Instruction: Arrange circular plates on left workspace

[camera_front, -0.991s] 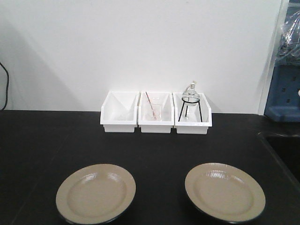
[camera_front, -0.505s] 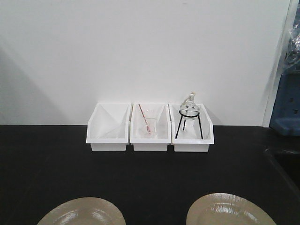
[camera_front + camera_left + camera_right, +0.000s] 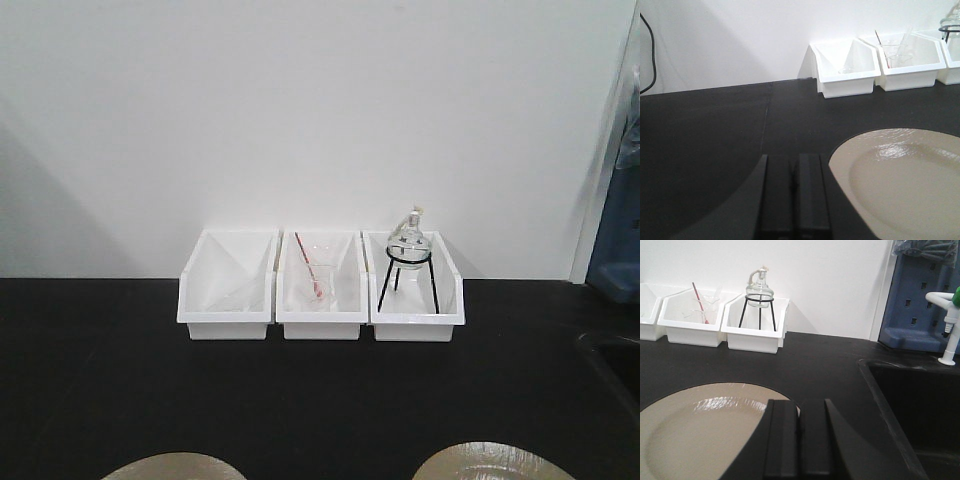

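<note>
— Where are our two plates?

— Both lie flat and face up on the black bench [image 3: 705, 130], side by side and well apart. The front view shows only the far rims of the left plate [image 3: 170, 468] and the right plate [image 3: 495, 465], at the bottom edge. Each wrist view shows one of them much closer.

— And our tools?

— The left tool [image 3: 794, 160] has its fingers pressed together with nothing between them. It sits just beside the left plate's near-left rim. The right tool [image 3: 800, 405] is clenched the same way, also empty, over the right plate's right-hand rim. We cannot tell whether either one touches the glaze.

— Why would we come in at the rims?

— We judge it's because a shallow plate lying flat offers only its edge. A tool would have to spread and take the rim from the side, or push it along.

— What stands around them?

— Three white bins [image 3: 320, 285] stand in a row against the wall, well clear of the plates. The middle one holds a beaker [image 3: 315, 280] with a red rod. The right one holds a flask [image 3: 407, 240] on a black tripod. The sink [image 3: 920, 405] drops away close to the right plate, with a tap [image 3: 947, 325] behind it.

— So what is left to do?

— In our view, nearly everything. The right plate lies by the sink, and sliding it the wrong way risks the basin's edge.
</note>
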Robot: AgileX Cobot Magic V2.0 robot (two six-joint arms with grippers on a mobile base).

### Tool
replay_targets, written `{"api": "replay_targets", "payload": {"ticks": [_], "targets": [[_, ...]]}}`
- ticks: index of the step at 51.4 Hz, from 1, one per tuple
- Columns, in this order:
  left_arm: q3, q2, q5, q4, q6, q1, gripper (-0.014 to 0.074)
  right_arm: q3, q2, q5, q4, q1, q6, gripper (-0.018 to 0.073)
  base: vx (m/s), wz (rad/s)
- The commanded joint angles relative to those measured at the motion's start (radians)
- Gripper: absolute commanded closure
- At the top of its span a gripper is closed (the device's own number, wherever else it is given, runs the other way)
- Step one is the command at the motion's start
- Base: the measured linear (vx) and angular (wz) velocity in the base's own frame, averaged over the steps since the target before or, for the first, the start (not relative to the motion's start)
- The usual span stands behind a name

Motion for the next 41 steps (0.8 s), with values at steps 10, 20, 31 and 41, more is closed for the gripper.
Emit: {"api": "replay_targets", "payload": {"ticks": [10, 20, 31, 41], "targets": [[0.02, -0.016, -0.087, 0.0, -0.007, 0.004, 0.0597, 0.022, -0.009, -0.089, -0.021, -0.004, -0.011, 0.0563, 0.02, -0.01], [0.019, -0.016, -0.139, 0.0, -0.003, 0.004, 0.0597, 0.021, -0.009, -0.25, -0.027, -0.004, -0.064, 0.0563, 0.0, 0.0], [0.019, -0.016, -0.23, -0.001, -0.026, 0.004, 0.0597, 0.021, -0.009, -0.297, -0.027, -0.004, -0.064, 0.0563, 0.0, 0.0], [-0.006, -0.016, -0.277, -0.032, -0.177, 0.004, 0.0597, -0.003, -0.009, -0.429, 0.027, -0.004, 0.055, 0.0563, 0.0, 0.0]]}}
